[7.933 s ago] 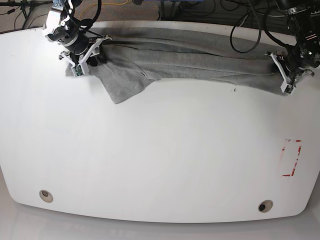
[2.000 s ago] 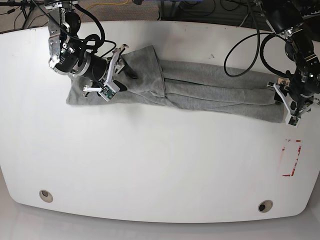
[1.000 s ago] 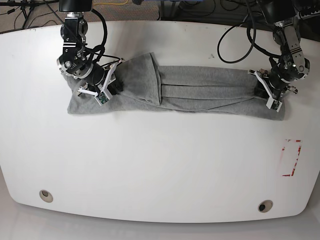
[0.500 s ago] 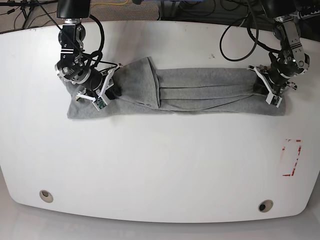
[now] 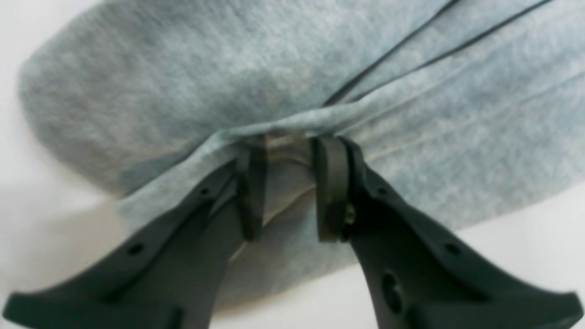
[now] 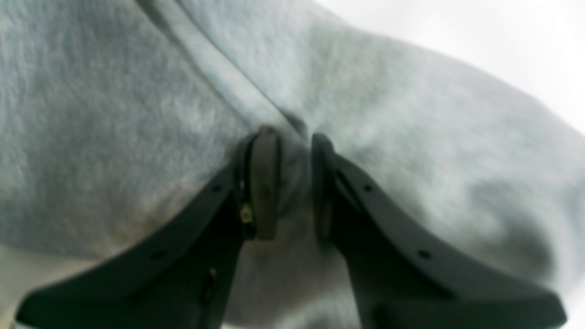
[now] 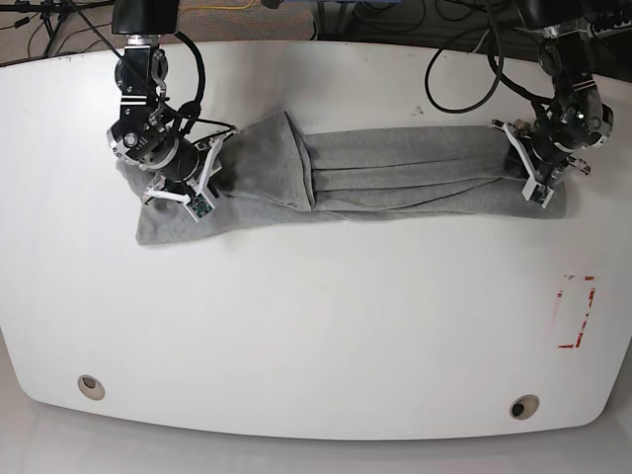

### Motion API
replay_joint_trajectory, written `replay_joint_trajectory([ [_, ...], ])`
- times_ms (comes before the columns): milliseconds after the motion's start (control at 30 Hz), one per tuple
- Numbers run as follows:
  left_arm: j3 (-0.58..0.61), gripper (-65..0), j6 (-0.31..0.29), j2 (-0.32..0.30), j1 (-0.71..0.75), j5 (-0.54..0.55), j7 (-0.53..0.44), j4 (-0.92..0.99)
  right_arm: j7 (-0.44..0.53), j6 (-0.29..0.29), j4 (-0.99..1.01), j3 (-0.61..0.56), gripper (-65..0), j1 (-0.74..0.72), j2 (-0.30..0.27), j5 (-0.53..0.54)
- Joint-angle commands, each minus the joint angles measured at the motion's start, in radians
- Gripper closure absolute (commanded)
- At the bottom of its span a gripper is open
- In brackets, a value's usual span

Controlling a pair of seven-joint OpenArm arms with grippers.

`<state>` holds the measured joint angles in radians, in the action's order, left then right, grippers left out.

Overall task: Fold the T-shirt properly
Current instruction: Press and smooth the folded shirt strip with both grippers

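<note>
Both wrist views blurred; T-shirt [image 7: 395, 178] runs past frame edges there. Chest print & neck tag not visible, folded under.

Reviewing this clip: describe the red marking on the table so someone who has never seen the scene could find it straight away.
Start from the white table in the base view and follow the long grey T-shirt to its end under the left gripper. Below that end, near the table's edge, sits the red marking, a small broken rectangular outline. It is the only coloured mark on the tabletop; the two round holes near the front edge are grey.
</note>
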<state>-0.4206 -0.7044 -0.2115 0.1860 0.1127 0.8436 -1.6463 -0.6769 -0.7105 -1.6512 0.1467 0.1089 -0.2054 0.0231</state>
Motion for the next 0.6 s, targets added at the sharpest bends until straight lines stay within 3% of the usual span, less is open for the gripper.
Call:
replay_joint_trajectory([
  [0, -0.007, -16.0, 0.006, -0.016, -0.010, 0.003, -0.004, -0.067, -0.024, 0.012, -0.080, 0.008, -12.4, -0.015, -0.012, 0.005],
  [367, -0.008, -16.0, 0.006, -0.016, -0.010, 0.003, 0.133, -0.236, -0.146, 0.012, -0.244, 0.006, -12.4, -0.002, -0.007, 0.005],
  [567, -0.008, -16.0, 0.006, -0.016, -0.010, 0.003, 0.147, -0.236, -0.151, 0.012, -0.266, 0.008, -12.4, 0.007, 0.017, 0.004],
])
